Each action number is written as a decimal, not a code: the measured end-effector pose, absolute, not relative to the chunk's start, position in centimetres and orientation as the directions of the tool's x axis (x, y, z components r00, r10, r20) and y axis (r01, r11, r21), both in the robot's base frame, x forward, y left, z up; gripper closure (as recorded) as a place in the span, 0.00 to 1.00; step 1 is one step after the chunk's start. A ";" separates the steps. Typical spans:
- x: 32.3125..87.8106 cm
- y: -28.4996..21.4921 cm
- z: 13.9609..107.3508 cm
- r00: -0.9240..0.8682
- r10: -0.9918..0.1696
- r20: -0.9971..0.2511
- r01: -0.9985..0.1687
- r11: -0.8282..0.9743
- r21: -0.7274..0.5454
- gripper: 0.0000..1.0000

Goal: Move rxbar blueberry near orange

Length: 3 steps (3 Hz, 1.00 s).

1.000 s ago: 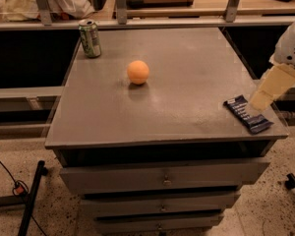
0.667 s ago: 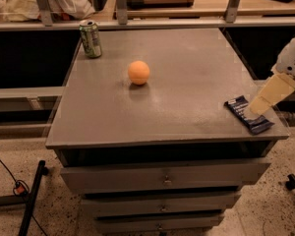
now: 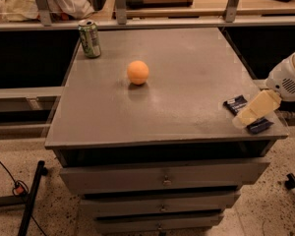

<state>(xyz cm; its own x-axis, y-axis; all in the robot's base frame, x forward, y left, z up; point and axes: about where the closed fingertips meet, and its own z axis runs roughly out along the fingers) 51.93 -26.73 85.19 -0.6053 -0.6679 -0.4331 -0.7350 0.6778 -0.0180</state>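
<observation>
Beneath the cream claw (image 3: pixel 248 116), a flat navy-wrapped rxbar blueberry (image 3: pixel 235 103) is partly covered; a round smooth orange (image 3: pixel 137 72) is set well left. Clamping cannot be told.

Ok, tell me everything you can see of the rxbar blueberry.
The rxbar blueberry is a flat bar in a dark navy wrapper, lying diagonally at the near right corner of the grey table, close to its edge. The gripper sits over its middle, so only its two ends show.
</observation>
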 end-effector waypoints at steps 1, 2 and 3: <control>52.4 -26.2 83.0 -0.608 -0.656 -0.447 -0.728 0.685 -0.015 0.00; 52.7 -26.0 81.1 -0.629 -0.644 -0.436 -0.716 0.698 0.002 0.18; 53.0 -26.0 80.3 -0.645 -0.642 -0.415 -0.715 0.699 0.030 0.41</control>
